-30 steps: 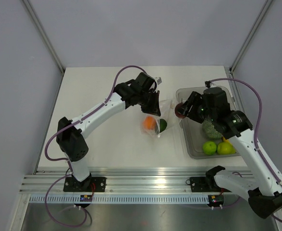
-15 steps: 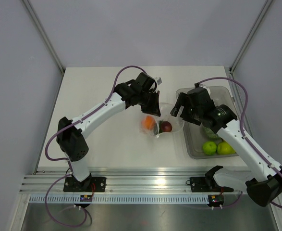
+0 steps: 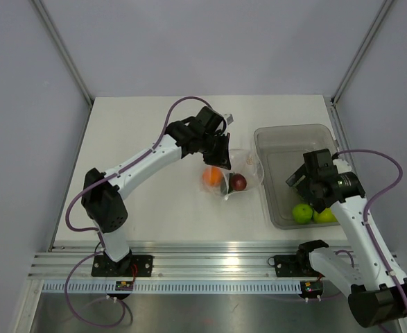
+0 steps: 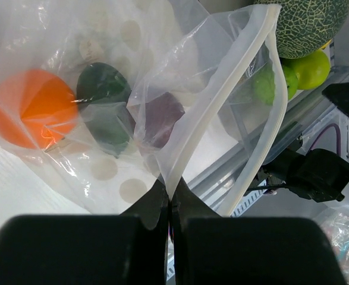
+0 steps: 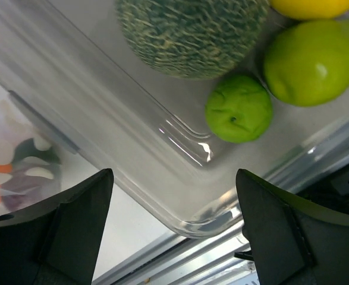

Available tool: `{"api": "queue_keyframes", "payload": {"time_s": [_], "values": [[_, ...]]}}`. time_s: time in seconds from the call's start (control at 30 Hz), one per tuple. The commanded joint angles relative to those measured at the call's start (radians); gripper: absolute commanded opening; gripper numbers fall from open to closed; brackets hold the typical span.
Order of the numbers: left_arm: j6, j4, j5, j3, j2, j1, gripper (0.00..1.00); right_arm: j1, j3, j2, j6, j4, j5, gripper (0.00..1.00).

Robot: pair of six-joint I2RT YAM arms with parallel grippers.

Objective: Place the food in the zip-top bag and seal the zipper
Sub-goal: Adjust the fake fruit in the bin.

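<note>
Left gripper (image 4: 170,199) is pinching the rim of the zip-top bag (image 4: 103,160); the just-released plum (image 4: 162,116) is lying inside. Right gripper (image 5: 173,208), fingers spread and empty, is hovering over the tub (image 5: 97,113) near the melon (image 5: 192,29).

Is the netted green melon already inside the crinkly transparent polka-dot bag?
No, the netted green melon lies in the grey translucent plastic tub, beside a small green round fruit.

The clear bag (image 4: 103,166) has white dots, the melon (image 4: 299,24) green netting
</note>
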Motion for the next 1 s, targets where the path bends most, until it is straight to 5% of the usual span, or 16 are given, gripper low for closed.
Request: {"api": "queue_keyframes", "payload": {"time_s": [0.0,0.53,0.97], "values": [[0.029,0.05,0.014,-0.023,-0.049,0.002,0.0,-0.004,-0.069,-0.07,0.143,-0.065,0.012,0.91],[0.035,0.093,0.071,-0.082,-0.08,0.002,0.0,-0.007,-0.173,0.031,0.211,-0.036,0.2,0.95],[0.032,0.086,0.054,-0.074,-0.068,0.002,0.0,-0.018,-0.299,0.076,0.185,0.126,0.131,0.94]]}}
